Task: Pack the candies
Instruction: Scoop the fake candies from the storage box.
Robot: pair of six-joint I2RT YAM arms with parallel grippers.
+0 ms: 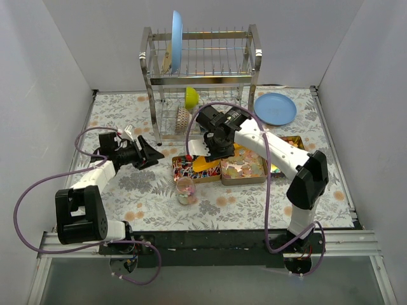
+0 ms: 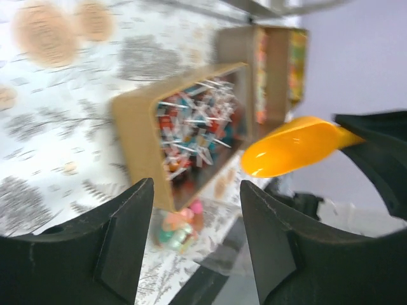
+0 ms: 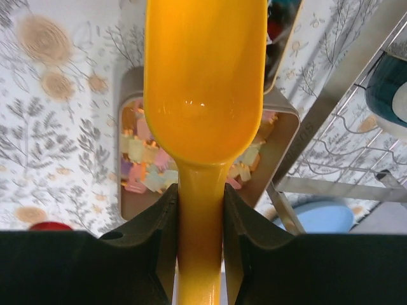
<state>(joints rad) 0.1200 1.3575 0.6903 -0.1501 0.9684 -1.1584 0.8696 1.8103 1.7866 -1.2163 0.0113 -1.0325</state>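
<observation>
My right gripper (image 1: 213, 151) is shut on the handle of the orange-yellow scoop (image 1: 202, 164). It holds the scoop over the candy trays. In the right wrist view the gripper (image 3: 200, 197) grips the scoop (image 3: 203, 82), whose bowl is empty, above the tray of pale pastel candies (image 3: 145, 166). My left gripper (image 1: 150, 154) is open and empty, left of the trays. The left wrist view shows its jaws (image 2: 196, 190) apart, facing the tray of red/white/blue candies (image 2: 191, 130), the scoop (image 2: 296, 147) and a clear jar with colourful candies (image 2: 177, 229). That jar (image 1: 186, 190) stands in front of the trays.
Three metal trays sit side by side: red/white/blue candies (image 1: 188, 168), pale pink candies (image 1: 245, 167), and a further tray (image 1: 294, 143) at right. A dish rack (image 1: 200, 70) with a blue plate stands behind. Another blue plate (image 1: 275, 108) lies at back right. A red lid edge (image 3: 48, 225) shows.
</observation>
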